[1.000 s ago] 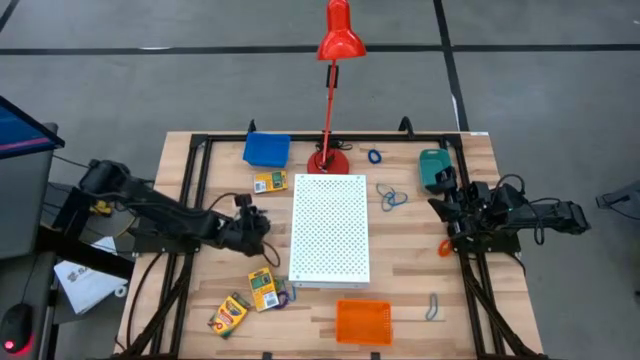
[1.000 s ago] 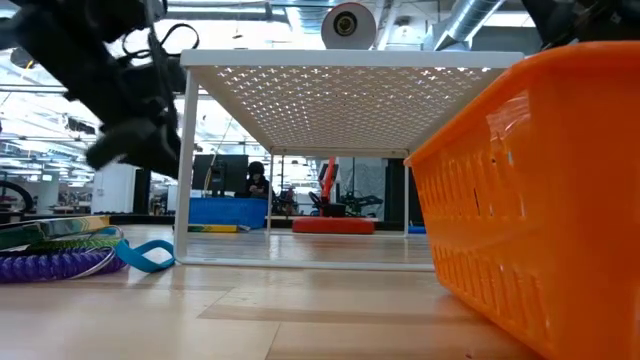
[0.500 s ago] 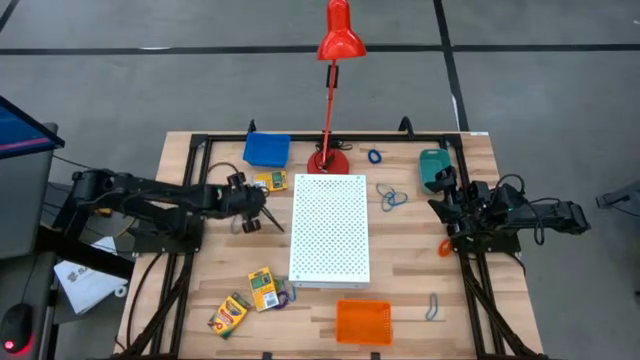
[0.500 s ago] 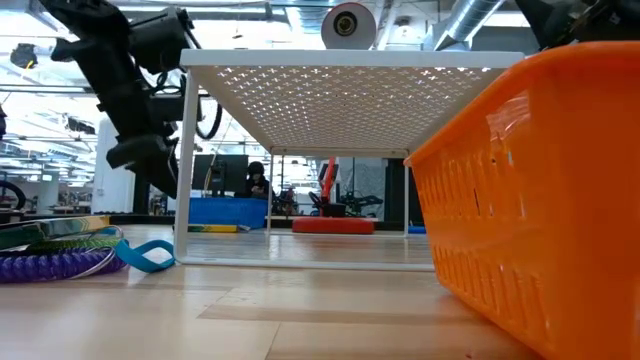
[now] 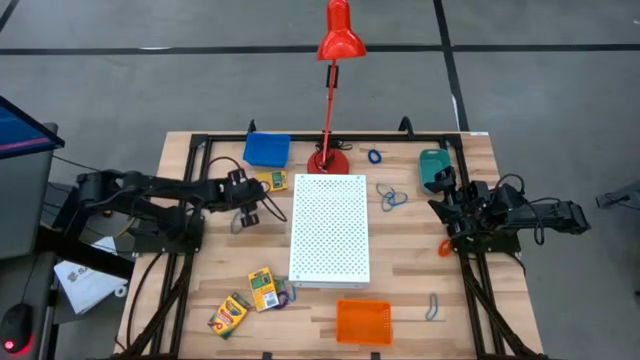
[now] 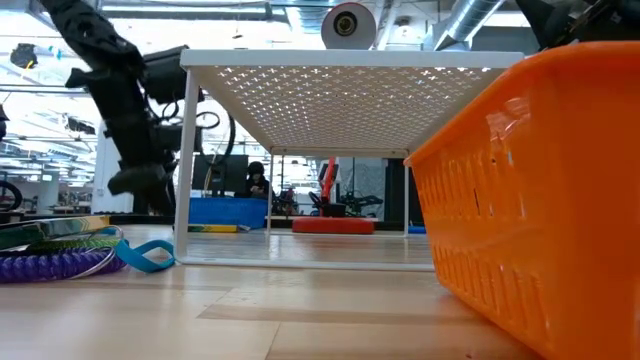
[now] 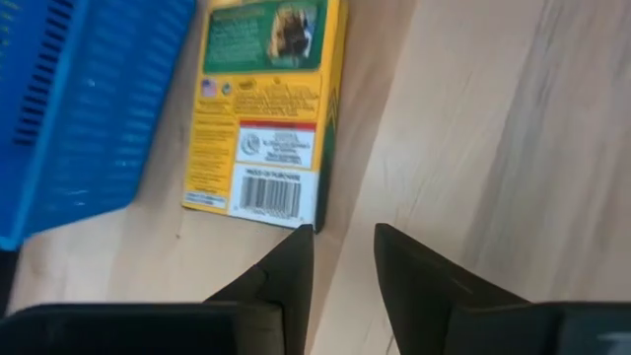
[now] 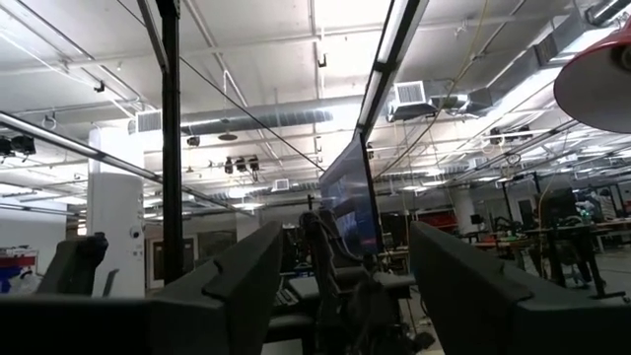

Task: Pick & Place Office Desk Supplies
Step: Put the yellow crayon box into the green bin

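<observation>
The crayon box (image 7: 266, 108) lies flat at the far left of the table (image 5: 420, 250), just in front of the blue tray (image 5: 266, 149). Judged light and stiff, a cardboard pack best pinched across its narrow sides. It is yellow with a green panel and a barcode. The left gripper (image 7: 342, 247) hovers beside its corner, jaws narrowly parted and empty. The right gripper (image 8: 345, 266) waits at the table's right edge, jaws apart, holding nothing.
</observation>
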### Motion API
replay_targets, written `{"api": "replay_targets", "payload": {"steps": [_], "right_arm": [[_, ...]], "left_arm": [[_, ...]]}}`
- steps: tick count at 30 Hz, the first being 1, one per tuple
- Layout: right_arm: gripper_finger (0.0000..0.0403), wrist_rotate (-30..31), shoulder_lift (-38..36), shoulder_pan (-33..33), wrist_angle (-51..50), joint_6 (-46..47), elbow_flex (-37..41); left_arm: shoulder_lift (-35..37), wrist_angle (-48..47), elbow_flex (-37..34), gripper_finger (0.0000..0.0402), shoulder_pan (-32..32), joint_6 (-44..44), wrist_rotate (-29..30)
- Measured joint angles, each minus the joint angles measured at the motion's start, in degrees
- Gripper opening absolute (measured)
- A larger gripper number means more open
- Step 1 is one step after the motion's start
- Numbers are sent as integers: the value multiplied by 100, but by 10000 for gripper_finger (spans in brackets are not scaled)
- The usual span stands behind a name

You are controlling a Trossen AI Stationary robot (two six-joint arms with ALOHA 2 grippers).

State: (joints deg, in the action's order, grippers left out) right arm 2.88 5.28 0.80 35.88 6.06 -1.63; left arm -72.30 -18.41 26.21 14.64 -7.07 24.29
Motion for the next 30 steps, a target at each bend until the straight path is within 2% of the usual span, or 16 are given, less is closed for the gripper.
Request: {"api": "replay_targets", "payload": {"steps": [11, 16, 25, 30], "right_arm": [[218, -2, 0, -2, 2, 0, 0], [218, -2, 0, -2, -2, 0, 0], [218, -4, 0, -2, -4, 2, 0], [218, -4, 0, -2, -9, 2, 0]], "left_arm": [[-24, 742, -237, 108, 13, -190, 79], [-265, 1013, -237, 108, 83, -280, 93], [-1091, 1644, -220, 108, 64, -319, 875], [-1123, 1648, -220, 80, 63, -319, 880]]}}
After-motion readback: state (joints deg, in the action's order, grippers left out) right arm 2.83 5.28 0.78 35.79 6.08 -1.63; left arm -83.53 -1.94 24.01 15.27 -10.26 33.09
